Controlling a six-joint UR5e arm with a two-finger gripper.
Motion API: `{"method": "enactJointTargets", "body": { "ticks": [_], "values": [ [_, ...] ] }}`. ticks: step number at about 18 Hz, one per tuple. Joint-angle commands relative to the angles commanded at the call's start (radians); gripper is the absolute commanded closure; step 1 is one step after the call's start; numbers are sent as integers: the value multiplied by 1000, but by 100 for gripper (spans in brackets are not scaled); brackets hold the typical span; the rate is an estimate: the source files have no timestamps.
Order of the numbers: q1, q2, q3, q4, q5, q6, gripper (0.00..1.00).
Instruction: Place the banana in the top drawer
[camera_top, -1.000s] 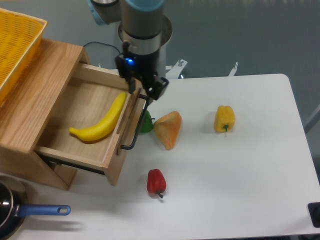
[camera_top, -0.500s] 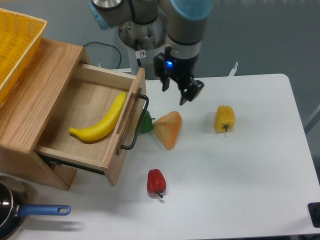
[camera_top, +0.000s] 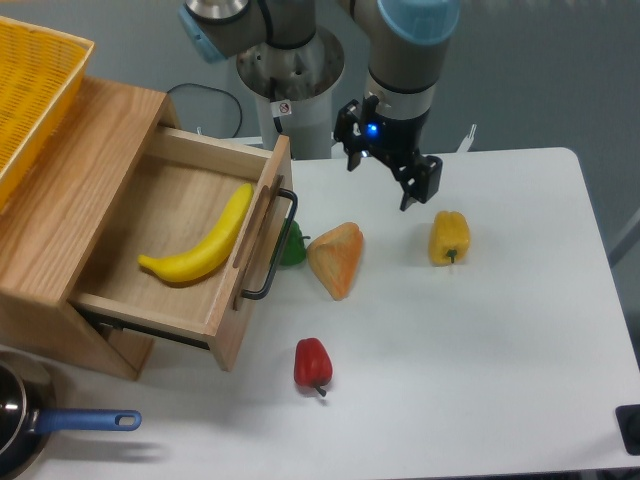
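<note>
The gripper (camera_top: 384, 176) hangs empty above the tabletop (camera_top: 480, 340), its two fingers spread apart with nothing between them. Over the last second it has travelled away from the top drawer (camera_top: 170, 245): it was first directly over the drawer's front panel and the black bar handle (camera_top: 268, 248), then midway toward the yellow bell pepper (camera_top: 449, 237), and now sits up and to the drawer's right, just short of that pepper and above it in the view.

The banana (camera_top: 200, 250) has not moved across the three moments — it lies flat on the drawer floor, running diagonally from the near-left corner toward the front panel, fully inside the drawer walls. The drawer stands pulled out of the wooden cabinet (camera_top: 60, 210), unchanged.

Assessment: the placement itself appears complete, since the banana rests in the drawer and the gripper has released and retreated. The motion reads as a withdrawal after release — not an approach to another object, though this cannot be confirmed. Whether the drawer is meant to be closed is not stated in the task.

Arm pose: the wrist section descends nearly vertically from the top edge of the view, a blue indicator light lit on its housing, the fingers pointing downward and canted slightly away from the drawer. The arm's base column stands behind the drawer's far right corner
</note>
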Motion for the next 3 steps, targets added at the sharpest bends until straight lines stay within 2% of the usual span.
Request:
{"method": "enactJointTargets", "body": {
  "ticks": [3],
  "values": [
    [3, -29, 3, 29, 9, 31, 0]
  ]
}}
